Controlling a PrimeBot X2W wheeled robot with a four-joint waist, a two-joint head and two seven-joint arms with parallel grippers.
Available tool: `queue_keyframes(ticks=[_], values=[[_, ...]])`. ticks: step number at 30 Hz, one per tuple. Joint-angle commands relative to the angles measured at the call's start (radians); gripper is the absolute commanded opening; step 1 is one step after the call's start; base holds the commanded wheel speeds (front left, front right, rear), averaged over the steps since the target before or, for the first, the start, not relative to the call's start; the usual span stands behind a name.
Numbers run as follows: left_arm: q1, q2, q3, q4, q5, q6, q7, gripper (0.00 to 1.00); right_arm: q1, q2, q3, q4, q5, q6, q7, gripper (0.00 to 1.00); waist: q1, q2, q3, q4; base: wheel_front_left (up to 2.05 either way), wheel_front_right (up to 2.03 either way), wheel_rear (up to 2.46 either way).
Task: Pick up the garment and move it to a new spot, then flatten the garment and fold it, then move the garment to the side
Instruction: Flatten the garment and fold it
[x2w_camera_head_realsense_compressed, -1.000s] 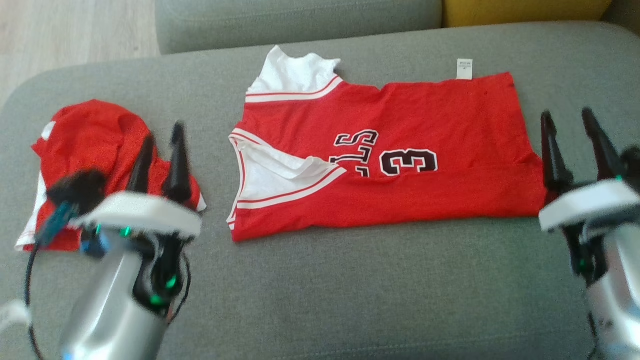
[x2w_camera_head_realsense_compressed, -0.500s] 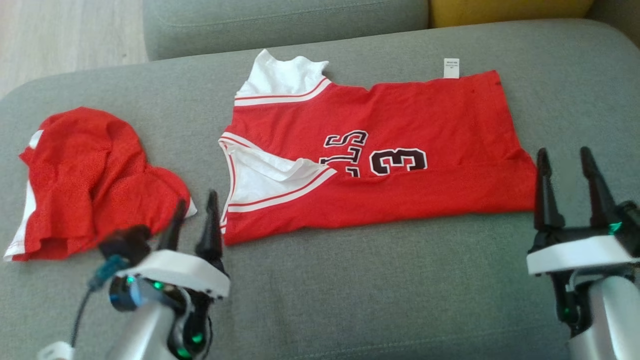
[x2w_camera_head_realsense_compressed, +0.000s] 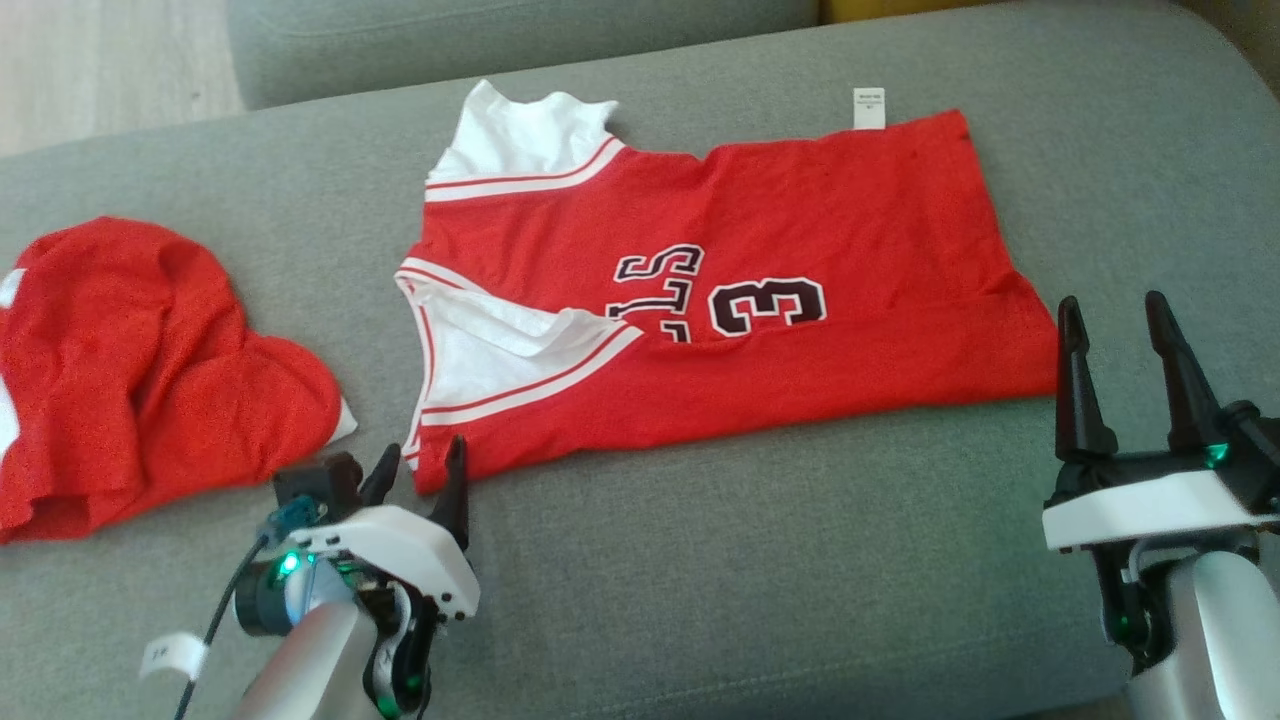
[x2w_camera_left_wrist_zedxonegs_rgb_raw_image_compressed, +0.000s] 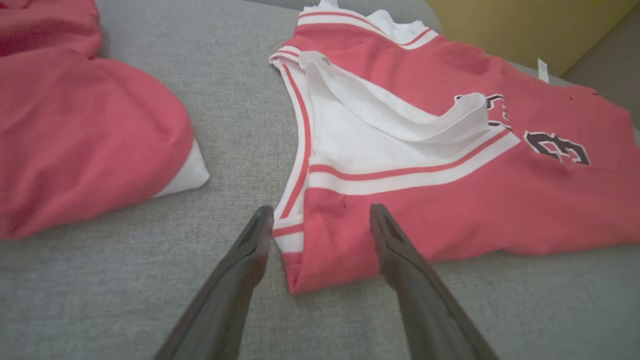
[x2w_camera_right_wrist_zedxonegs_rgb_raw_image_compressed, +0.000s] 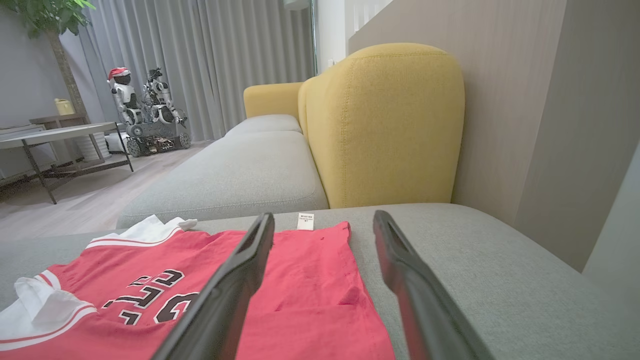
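The garment (x2w_camera_head_realsense_compressed: 800, 220) is a red jersey with white trim and a black number, spread flat on the grey sofa cushion (x2w_camera_head_realsense_compressed: 700, 580), its neck to the left and hem to the right. My left gripper (x2w_camera_head_realsense_compressed: 423, 450) is open at the jersey's near-left corner. In the left wrist view the garment's (x2w_camera_left_wrist_zedxonegs_rgb_raw_image_compressed: 450, 220) corner lies between that gripper's (x2w_camera_left_wrist_zedxonegs_rgb_raw_image_compressed: 321, 209) spread fingers, untouched. My right gripper (x2w_camera_head_realsense_compressed: 1112, 300) stands open just right of the hem's near corner. The right wrist view has that gripper (x2w_camera_right_wrist_zedxonegs_rgb_raw_image_compressed: 324, 216) above the garment (x2w_camera_right_wrist_zedxonegs_rgb_raw_image_compressed: 300, 280), holding nothing.
A second, crumpled red garment (x2w_camera_head_realsense_compressed: 150, 350) lies at the cushion's left end, also seen in the left wrist view (x2w_camera_left_wrist_zedxonegs_rgb_raw_image_compressed: 75, 125). A yellow backrest (x2w_camera_right_wrist_zedxonegs_rgb_raw_image_compressed: 385, 125) rises behind. Beyond are another grey seat (x2w_camera_right_wrist_zedxonegs_rgb_raw_image_compressed: 235, 175), a low table (x2w_camera_right_wrist_zedxonegs_rgb_raw_image_compressed: 50, 135) and wooden floor (x2w_camera_head_realsense_compressed: 100, 60).
My left gripper has left the crumpled garment, moving right and nearer to the jersey's near-left corner. The right gripper moved slightly nearer. The head view shifted.
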Motion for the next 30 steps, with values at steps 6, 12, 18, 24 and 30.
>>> queue_keyframes(ticks=[6, 12, 18, 24, 30], values=[[-0.078, 0.017, 0.012, 0.048, 0.025, 0.029, 0.036, 1.0, -0.031, 0.003, 0.029, -0.035, -0.012, 0.002, 0.003, 1.0, 0.0, 0.0, 0.015, -0.024, 0.0, 0.0, 0.0], [-0.096, 0.009, 0.005, 0.088, 0.012, 0.025, 0.066, 0.0, -0.039, 0.006, 0.021, -0.033, 0.0, 0.002, 0.012, 1.0, 0.0, 0.0, 0.023, -0.032, 0.0, 0.0, 0.0], [-0.111, 0.015, 0.008, 0.061, 0.015, 0.019, 0.022, 0.0, -0.059, 0.019, -0.009, 0.011, 0.004, 0.002, 0.091, 1.0, 0.0, 0.0, 0.038, -0.021, 0.0, 0.0, 0.0], [-0.122, 0.029, 0.006, -0.043, 0.037, 0.02, -0.028, 0.0, -0.136, 0.057, -0.122, 0.145, -0.012, 0.002, 0.215, 1.0, 0.0, 0.0, 0.064, 0.013, 0.0, 0.0, 0.0], [-0.115, 0.041, -0.005, -0.149, 0.056, 0.03, -0.037, 0.0, -0.204, 0.069, -0.199, 0.241, -0.032, 0.002, 0.264, 1.0, 0.0, 0.0, 0.087, 0.042, 0.0, 0.0, 0.0]])
